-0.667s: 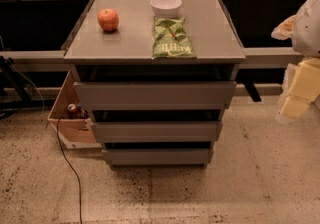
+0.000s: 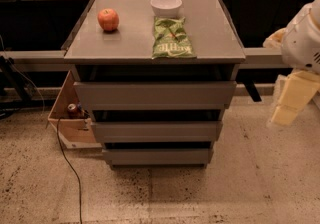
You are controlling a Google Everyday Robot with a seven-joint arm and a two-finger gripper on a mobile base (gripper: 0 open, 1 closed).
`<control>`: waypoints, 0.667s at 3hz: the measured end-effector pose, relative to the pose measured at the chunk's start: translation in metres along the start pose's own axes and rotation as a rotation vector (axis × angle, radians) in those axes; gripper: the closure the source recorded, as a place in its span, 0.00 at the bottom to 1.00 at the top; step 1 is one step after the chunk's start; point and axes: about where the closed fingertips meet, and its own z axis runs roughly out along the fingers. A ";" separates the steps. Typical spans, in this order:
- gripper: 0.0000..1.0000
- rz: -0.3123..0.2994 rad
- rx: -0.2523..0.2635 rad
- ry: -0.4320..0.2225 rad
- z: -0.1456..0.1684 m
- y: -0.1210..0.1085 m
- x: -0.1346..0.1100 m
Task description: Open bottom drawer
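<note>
The grey cabinet (image 2: 155, 43) stands in the middle of the camera view with three plain grey drawer fronts. The bottom drawer (image 2: 157, 156) is the lowest and narrowest front, just above the floor; none of its interior shows. The middle front (image 2: 156, 131) and the top front (image 2: 155, 95) sit above it. My gripper (image 2: 292, 100), pale yellow under a white arm housing (image 2: 305, 38), hangs at the right edge of the view. It is well to the right of the cabinet, level with the upper drawers, and touches nothing.
A red apple (image 2: 108, 19), a white bowl (image 2: 166, 5) and a green chip bag (image 2: 171, 38) lie on the cabinet top. A cardboard box (image 2: 67, 118) holding a can and a black cable (image 2: 70, 168) are on the floor to the left. Speckled floor (image 2: 160, 193) lies in front.
My gripper has shifted slightly down at the right edge. The cabinet, its drawers and the things on top have not moved.
</note>
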 end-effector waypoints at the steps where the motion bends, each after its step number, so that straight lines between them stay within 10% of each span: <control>1: 0.00 -0.041 -0.032 -0.031 0.057 0.007 0.004; 2: 0.00 -0.107 -0.079 -0.096 0.126 0.018 0.001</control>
